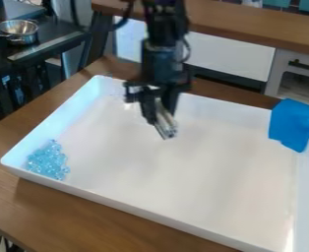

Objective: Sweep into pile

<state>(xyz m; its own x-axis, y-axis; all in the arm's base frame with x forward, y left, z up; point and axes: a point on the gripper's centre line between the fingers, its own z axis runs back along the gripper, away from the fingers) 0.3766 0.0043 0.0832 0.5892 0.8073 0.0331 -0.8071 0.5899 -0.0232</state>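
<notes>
My black gripper [158,106] hangs over the back middle part of the white tray [183,172]. Between its fingers is a grey, metallic-looking piece [165,123] that points down and slightly right; the gripper is shut on it. A loose pile of clear light-blue beads [48,160] lies in the tray's left corner, close to the wall, well to the left of the gripper and apart from it.
A blue cloth [293,124] drapes over the tray's back right rim. The tray stands on a brown wooden table [85,216]. Behind are white cabinets [229,56] and a wooden counter [249,24]. A metal pot [19,31] stands on a dark surface at upper left.
</notes>
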